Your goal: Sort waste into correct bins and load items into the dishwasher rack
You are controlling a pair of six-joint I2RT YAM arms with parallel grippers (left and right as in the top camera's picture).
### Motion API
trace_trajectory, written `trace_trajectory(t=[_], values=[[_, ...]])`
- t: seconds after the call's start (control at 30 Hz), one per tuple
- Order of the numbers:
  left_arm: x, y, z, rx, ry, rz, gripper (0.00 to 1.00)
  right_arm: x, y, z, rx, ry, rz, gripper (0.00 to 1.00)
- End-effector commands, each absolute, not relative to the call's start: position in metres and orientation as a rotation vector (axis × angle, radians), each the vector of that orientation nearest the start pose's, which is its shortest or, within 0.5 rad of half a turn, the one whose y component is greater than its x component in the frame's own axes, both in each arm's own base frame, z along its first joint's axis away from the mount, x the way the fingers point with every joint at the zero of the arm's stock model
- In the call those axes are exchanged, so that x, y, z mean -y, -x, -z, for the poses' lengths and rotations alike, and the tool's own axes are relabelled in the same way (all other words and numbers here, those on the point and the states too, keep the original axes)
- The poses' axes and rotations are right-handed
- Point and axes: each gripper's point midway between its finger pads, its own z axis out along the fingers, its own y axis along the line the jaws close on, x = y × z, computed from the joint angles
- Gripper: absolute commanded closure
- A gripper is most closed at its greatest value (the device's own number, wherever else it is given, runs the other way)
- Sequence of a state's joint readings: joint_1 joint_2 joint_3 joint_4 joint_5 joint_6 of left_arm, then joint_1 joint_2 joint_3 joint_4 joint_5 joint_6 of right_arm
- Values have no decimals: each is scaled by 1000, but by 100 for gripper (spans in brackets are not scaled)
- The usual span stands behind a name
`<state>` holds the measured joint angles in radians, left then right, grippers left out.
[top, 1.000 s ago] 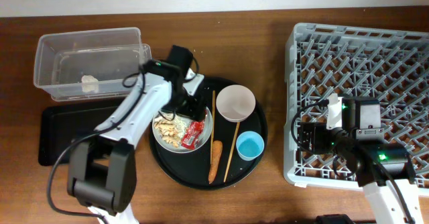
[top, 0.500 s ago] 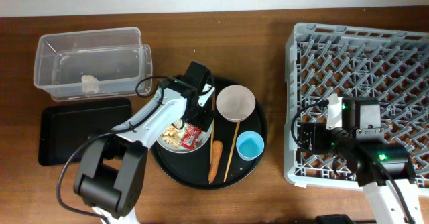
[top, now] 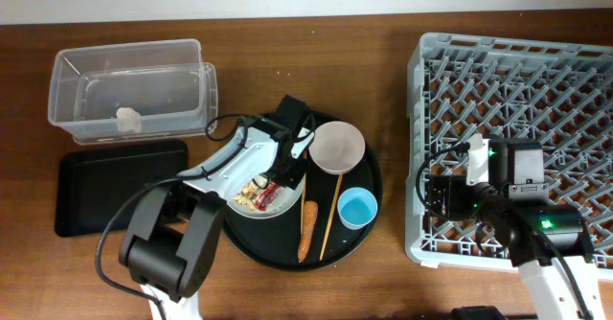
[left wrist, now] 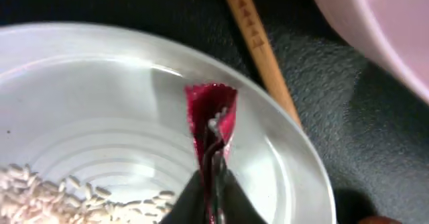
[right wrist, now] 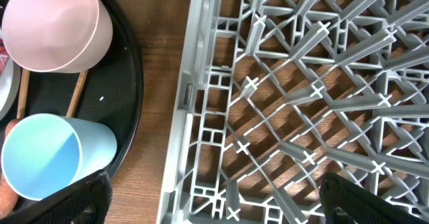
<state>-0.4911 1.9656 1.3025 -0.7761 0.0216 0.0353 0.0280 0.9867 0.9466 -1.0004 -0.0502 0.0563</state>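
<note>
My left gripper (top: 285, 172) is down on the pale grey plate (top: 239, 205) and shut on the small red wrapper (left wrist: 211, 110), which stands pinched upright between its dark fingertips (left wrist: 191, 200). Beige food scraps (left wrist: 40, 190) lie on the plate's near side. A chopstick (left wrist: 258, 43) and the white-pink bowl (left wrist: 382, 23) lie just beyond the plate. In the overhead view the carrot (top: 306, 229), light blue cup (top: 356, 207) and bowl (top: 336, 147) sit on the round black tray (top: 287, 255). My right gripper (right wrist: 214, 204) stands open over the rack's (top: 517, 138) left edge.
The clear tub (top: 134, 90) at the back left holds a crumpled white tissue (top: 127, 119). The shallow black rectangular tray (top: 115, 186) lies in front of it. The grey rack fills the right side of the table.
My left gripper came down over the plate and shut on the red wrapper. The right arm has not moved.
</note>
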Motion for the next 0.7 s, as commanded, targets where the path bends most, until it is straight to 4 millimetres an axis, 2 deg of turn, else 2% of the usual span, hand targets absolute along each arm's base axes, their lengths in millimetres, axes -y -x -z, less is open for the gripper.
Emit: trace_trajectory(t=[0.0,0.07,0.13,0.17,0.2,0.27,0.33,0.43,0.5,0.57,0.63,0.67], values=[[183,-359,-34,-2863,-744,62,100,-17,-248,-181,-2590,-21,-103,2],[176,-374,-61,-2819,-701,25,100,-17,-248,-181,-2590,-21,-103,2],[157,-396,-105,-2735,-596,6,100,-17,-248,-181,-2590,-21,-103,2],[135,-413,-141,-2659,-490,9,100,-17,-248,-181,-2590,-21,-103,2],[116,-426,-164,-2603,-409,5,100,-17,-248,-181,-2590,-21,-103,2],[75,-454,-196,-2485,-253,-15,100,-17,-248,-181,-2590,-21,-103,2],[22,-481,-216,-2376,-96,-59,100,-17,-248,-181,-2590,-21,-103,2],[-35,-507,-222,-2280,43,-114,98,-17,-248,-181,-2590,-21,-103,2],[-59,-520,-205,-2280,95,-138,87,-17,-248,-181,-2590,-21,-103,2],[-72,-527,-186,-2297,120,-149,78,-17,-248,-181,-2590,-21,-103,2],[-75,-532,-174,-2309,127,-152,49,-17,-248,-181,-2590,-21,-103,2],[-75,-532,-177,-2302,126,-151,44,-17,-248,-181,-2590,-21,-103,2]])
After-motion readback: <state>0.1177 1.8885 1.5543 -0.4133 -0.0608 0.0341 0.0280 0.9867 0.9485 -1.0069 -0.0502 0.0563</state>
